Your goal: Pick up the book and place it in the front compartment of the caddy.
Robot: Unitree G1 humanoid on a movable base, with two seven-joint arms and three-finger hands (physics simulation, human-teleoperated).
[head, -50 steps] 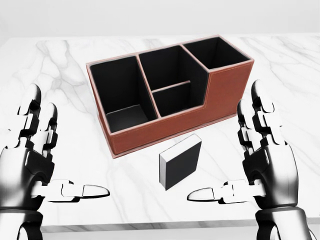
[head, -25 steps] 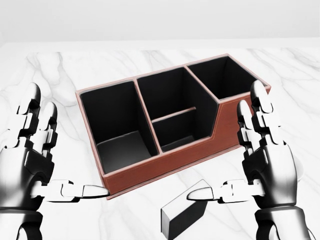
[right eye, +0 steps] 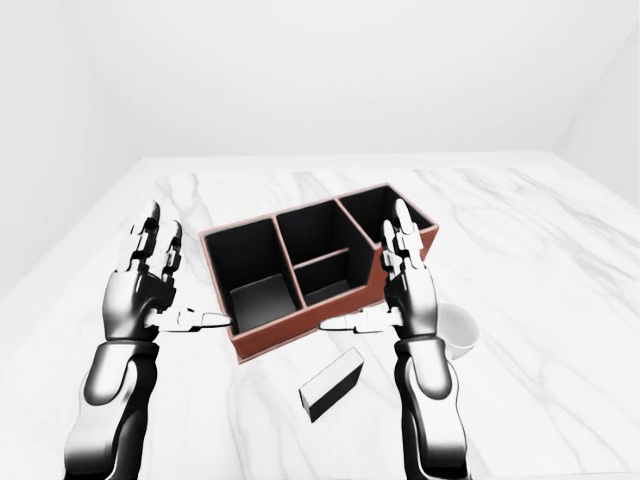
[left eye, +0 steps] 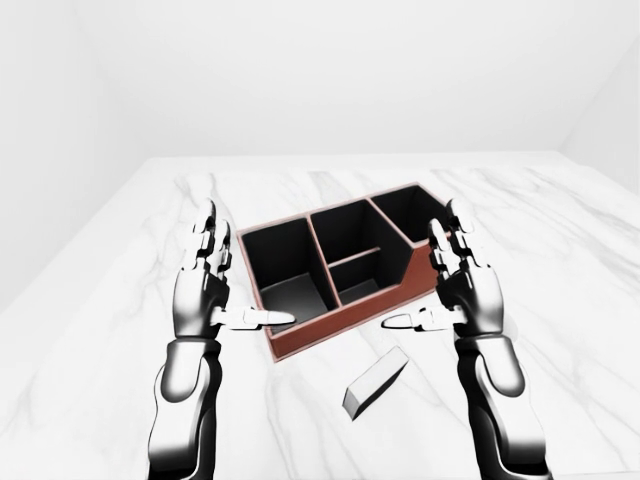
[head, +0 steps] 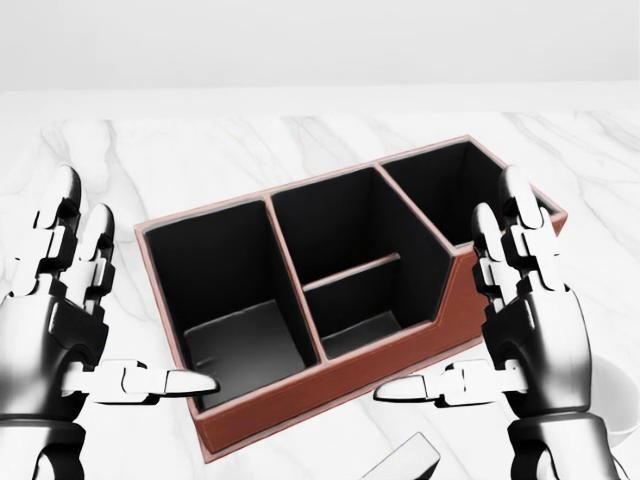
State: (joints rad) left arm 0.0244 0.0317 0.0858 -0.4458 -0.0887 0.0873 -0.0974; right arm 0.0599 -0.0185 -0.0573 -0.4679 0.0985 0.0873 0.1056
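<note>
A brown leather caddy (head: 300,408) with black compartments stands on the white marble table (left eye: 150,260), between my two raised hands. The book (left eye: 375,385), small and dark with white page edges, stands upright on its edge on the table just below the caddy's low wall. In the head view only its corner (head: 408,462) shows at the bottom edge. My left hand (head: 140,290) is open at the left, fingers up and thumb pointing inward. My right hand (head: 450,290) mirrors it at the right, open too. Neither hand touches the book or the caddy.
A white cup (right eye: 455,330) stands on the table right of my right hand, partly hidden behind it. The marble top stretches far to the left, right and top of the eye views, with white walls beyond.
The whole head view has shifted: caddy and book slid down and grew larger, so the camera moved closer. The book is now almost off the bottom edge. Both hands keep their pose.
</note>
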